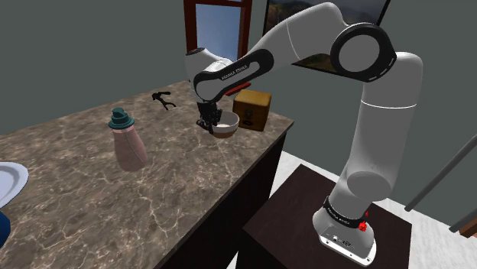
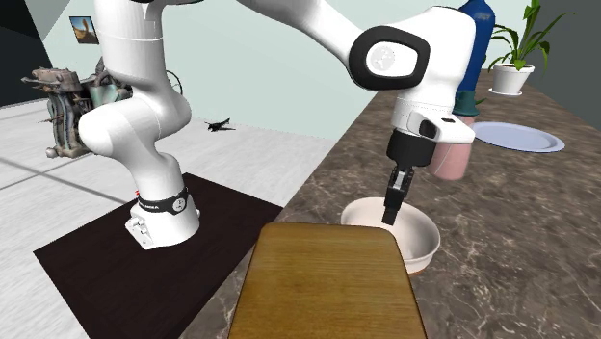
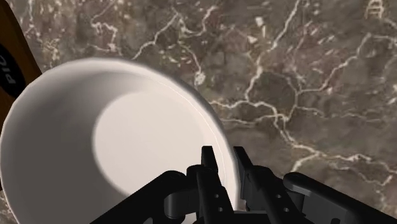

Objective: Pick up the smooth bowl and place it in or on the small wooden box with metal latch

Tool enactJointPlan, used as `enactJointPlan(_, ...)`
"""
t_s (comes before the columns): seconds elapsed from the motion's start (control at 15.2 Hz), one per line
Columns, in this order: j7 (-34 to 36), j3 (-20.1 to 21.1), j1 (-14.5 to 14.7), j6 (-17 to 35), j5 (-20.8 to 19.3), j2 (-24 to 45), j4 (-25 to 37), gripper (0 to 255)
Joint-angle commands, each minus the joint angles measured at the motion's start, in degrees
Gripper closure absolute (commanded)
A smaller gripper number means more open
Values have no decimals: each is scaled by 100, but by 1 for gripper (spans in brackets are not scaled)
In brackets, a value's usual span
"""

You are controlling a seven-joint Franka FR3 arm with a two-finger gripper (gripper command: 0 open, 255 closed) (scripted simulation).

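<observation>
A smooth white bowl [image 1: 227, 122] [image 2: 416, 241] stands upright on the marble counter [image 1: 153, 199], close beside a small brown wooden box [image 1: 254, 107] [image 2: 327, 284]. My black gripper [image 1: 207, 122] [image 2: 390, 217] comes down on the bowl's rim on the side away from the box. In the wrist view the gripper [image 3: 226, 168] is shut on the bowl [image 3: 127, 146]: one finger is inside the rim, the other outside, and the thin rim is clasped between them. The bowl's base rests on the counter.
A pink bottle with a teal cap [image 1: 128, 141] [image 2: 451, 154] stands further along the counter. Beyond it are a pale plate [image 1: 9, 183] [image 2: 518, 136] and a blue object [image 2: 477, 29]. A small black object [image 1: 162, 99] lies near the wall. The counter's edge runs beside the box.
</observation>
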Motion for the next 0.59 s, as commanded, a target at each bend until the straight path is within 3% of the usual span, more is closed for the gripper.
enactJointPlan(0.0,-1,0,0,4,0,4,0,255)
enactJointPlan(0.53,-64,12,-2,-262,47,-120,150,255)
